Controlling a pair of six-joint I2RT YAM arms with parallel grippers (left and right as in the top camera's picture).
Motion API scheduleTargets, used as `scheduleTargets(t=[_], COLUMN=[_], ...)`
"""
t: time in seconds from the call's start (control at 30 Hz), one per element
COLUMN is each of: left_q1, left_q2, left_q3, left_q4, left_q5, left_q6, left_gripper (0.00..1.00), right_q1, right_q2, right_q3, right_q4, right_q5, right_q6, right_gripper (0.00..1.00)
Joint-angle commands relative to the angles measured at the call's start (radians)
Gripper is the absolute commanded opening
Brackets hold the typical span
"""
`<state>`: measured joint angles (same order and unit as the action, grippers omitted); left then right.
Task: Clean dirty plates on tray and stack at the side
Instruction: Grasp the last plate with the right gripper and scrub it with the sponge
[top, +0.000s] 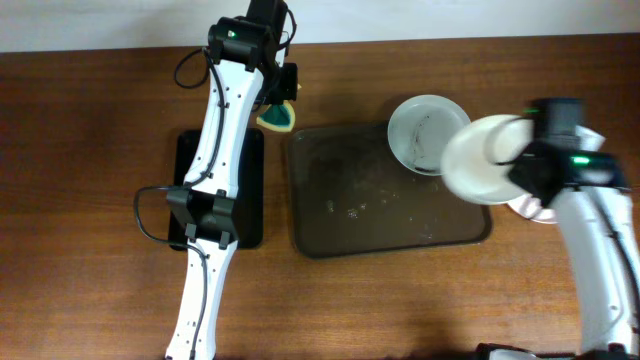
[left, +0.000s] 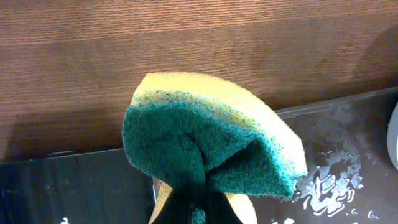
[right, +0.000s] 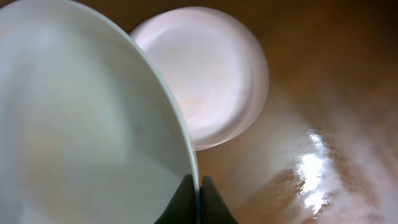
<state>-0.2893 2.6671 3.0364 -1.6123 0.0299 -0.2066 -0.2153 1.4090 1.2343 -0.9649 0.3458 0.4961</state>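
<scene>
Brown tray (top: 380, 215) holds one smeared plate (top: 425, 132); right end effector (right: 199, 196) grips another plate (top: 480, 160), left end effector (left: 196, 208) squeezes a sponge (left: 205, 143).

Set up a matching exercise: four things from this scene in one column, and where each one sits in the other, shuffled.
Things
1. sponge
2. marked plate
3. lifted plate
4. side plate

Places
A. on the bare table, right of the tray
B. pinched in the left gripper
C. lying on the tray
D. held by its rim in the right gripper

Pairs: 1-B, 2-C, 3-D, 4-A
</scene>
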Motion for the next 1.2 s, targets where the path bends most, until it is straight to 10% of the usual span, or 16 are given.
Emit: scheduleTargets(t=[0.0,0.2,0.3,0.53,0.83,0.97,1.17], left_q1=[0.002,0.002,0.002,0.002,0.002,0.002,0.000], left_q2=[-0.010,-0.010,-0.010,-0.010,-0.010,-0.010,-0.010], left_q3=[0.021,0.021,0.021,0.021,0.021,0.021,0.021], left_q4=[0.002,0.002,0.002,0.002,0.002,0.002,-0.015], left_q5=[0.008,0.008,0.008,0.008,0.008,0.008,0.009], left_q6=[-0.009,-0.009,-0.009,-0.009,-0.009,-0.009,-0.009], left_gripper=[0.00,0.00,0.00,0.00,0.00,0.00,0.00], right_q1=[-0.278,-0.467,-0.393,-0.004,0.106,0.158,0.327], right_q2=[0.021,0.322,0.374,0.415,0.692,0.692,0.680], right_q3=[0.016,0.016,0.034,0.289,0.287,0.262,0.263], right_q4=[0.027,0.160,0.183,0.115,0.159,0.129,-0.027], right_q5=[-0.184,-0.294,-0.369,-0.387,-0.335,-0.338,-0.474], right_q6=[-0.074,-0.074,-0.168,-0.201,-0.121,-0.130,-0.325], right_gripper=[0.04,0.06,0.50,0.64,0.39,0.04,0.04])
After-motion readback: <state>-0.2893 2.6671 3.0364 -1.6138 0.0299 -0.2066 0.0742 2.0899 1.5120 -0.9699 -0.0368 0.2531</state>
